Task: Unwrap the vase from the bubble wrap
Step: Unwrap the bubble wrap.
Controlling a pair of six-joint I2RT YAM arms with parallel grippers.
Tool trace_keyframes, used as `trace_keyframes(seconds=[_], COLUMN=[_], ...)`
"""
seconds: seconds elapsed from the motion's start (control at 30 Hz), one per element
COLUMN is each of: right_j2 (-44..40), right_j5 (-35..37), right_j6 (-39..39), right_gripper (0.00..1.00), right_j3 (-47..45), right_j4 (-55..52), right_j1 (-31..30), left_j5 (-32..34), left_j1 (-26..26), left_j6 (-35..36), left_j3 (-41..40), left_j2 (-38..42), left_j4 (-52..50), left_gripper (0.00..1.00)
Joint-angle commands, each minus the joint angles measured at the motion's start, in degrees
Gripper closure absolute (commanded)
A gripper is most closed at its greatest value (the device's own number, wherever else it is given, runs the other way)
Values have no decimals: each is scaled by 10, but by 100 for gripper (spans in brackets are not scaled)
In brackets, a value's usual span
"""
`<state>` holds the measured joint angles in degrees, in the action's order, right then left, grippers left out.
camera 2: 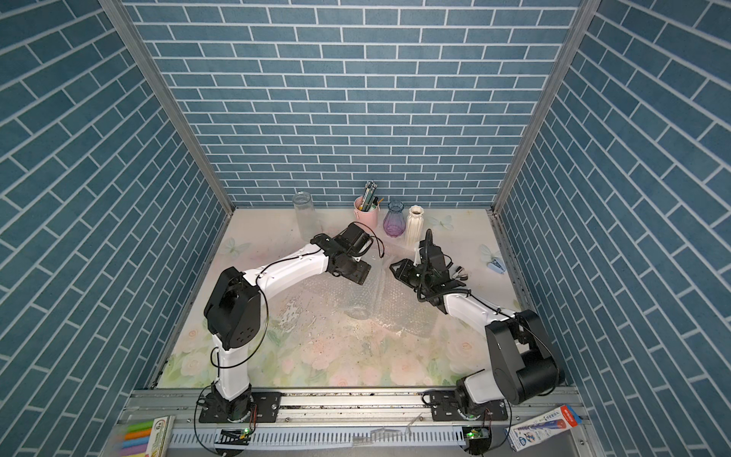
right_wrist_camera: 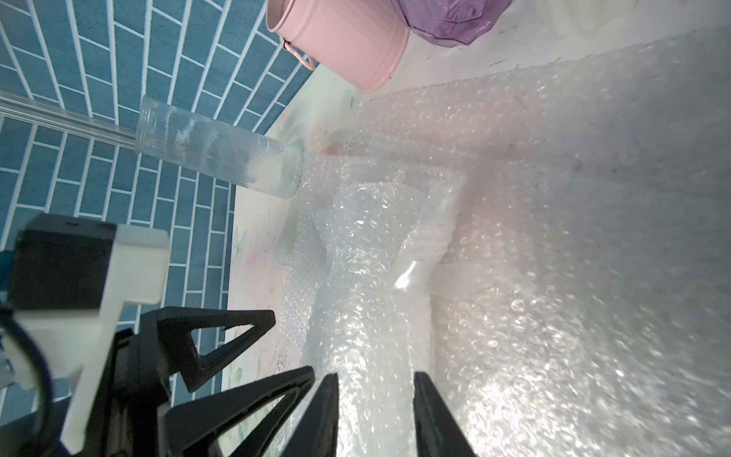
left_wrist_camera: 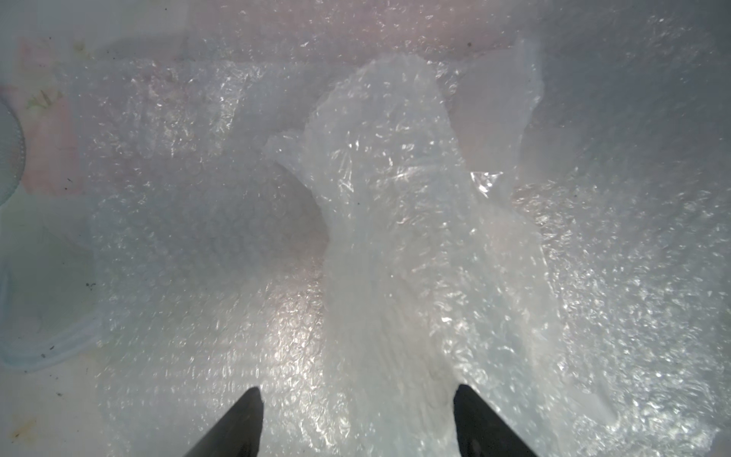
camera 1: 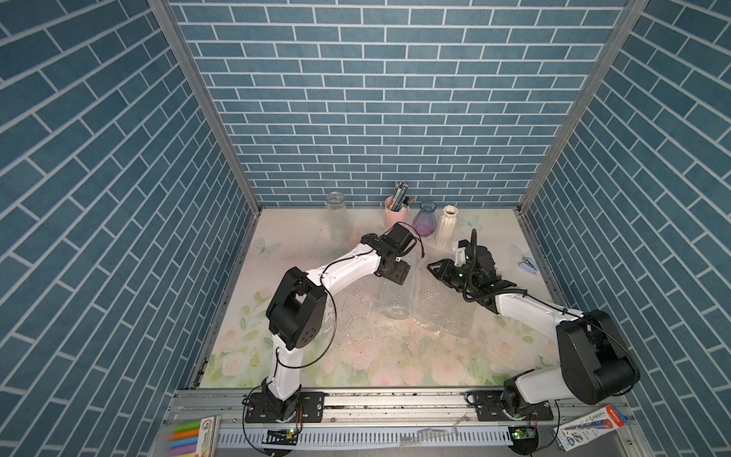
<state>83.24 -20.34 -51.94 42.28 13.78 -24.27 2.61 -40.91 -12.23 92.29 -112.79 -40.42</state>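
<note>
Right gripper (right_wrist_camera: 375, 380) fingers are seen apart over a bunched ridge of the bubble wrap (right_wrist_camera: 553, 237), which is spread in front of the pink cup (right_wrist_camera: 340, 39). From the left wrist, the left gripper (left_wrist_camera: 356, 389) is seen open, that ridge unpinched between its fingers. In both top views a clear vase (camera 1: 393, 304) is seen lying on the wrap, well in front of the cup.

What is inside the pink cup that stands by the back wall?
Several pens and pencils stand in the pink cup, upper ends above the rim. Their lower parts and the cup's bottom are hidden by its wall.
</note>
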Motion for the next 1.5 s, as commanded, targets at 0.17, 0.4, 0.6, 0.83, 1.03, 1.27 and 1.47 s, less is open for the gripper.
trace_keyframes(seconds=[0.17, 0.4, 0.6, 0.83, 1.03, 1.27, 1.47], right_j2=[55, 98, 122, 169, 204, 211, 197], right_j5=[-5, -7, -3, 4, 13, 10, 12], right_j6=[-28, -46, -56, -76, -90, -102, -91], right_gripper=[67, 68, 68, 68, 68, 69, 69], right_j3=[62, 107, 126, 173, 190, 147, 111], right_j4=[11, 13, 20, 11, 7, 17, 29], right_j1=[-22, -36, -38, -37, -29, -22, -21], left_j5=[0, 9, 10, 4, 0, -1, -3], left_j1=[28, 32, 34, 34, 34, 33, 34], left_j6=[-9, -4, -3, -3, -3, -2, -2], left_j3=[-47, -54, -58, -58, -59, -58, -53], left_j2=[24, 28, 33, 38, 41, 41, 39], left_j4=[26, 29, 30, 30, 32, 32, 31], left_gripper=[23, 23, 23, 23, 24, 24, 24])
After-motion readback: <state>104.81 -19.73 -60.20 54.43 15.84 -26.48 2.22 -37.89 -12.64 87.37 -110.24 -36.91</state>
